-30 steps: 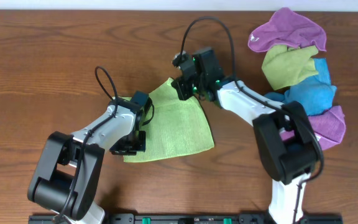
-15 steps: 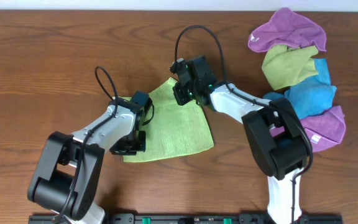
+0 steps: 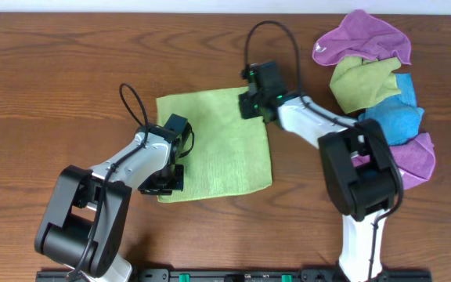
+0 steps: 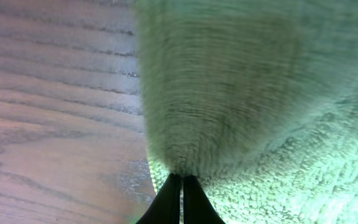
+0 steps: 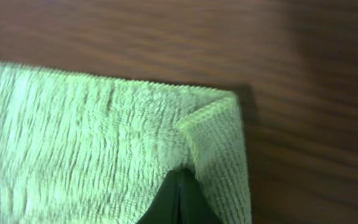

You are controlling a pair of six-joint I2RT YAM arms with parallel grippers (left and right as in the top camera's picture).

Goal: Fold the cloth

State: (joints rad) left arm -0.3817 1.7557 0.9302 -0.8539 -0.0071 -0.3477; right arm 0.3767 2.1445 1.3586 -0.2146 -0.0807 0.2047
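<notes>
Right gripper [image 3: 252, 105], jaws closed on the far right corner of the lime-green cloth [image 3: 218, 145], is holding that corner drawn outward. A second ago the corner was bunched inward, so the cloth is now lying open and nearly square on the wooden table [image 3: 45, 63], spread ready for a fold rather than folded. Left gripper [image 3: 169, 177] is staying pinched shut on the near left edge.
</notes>
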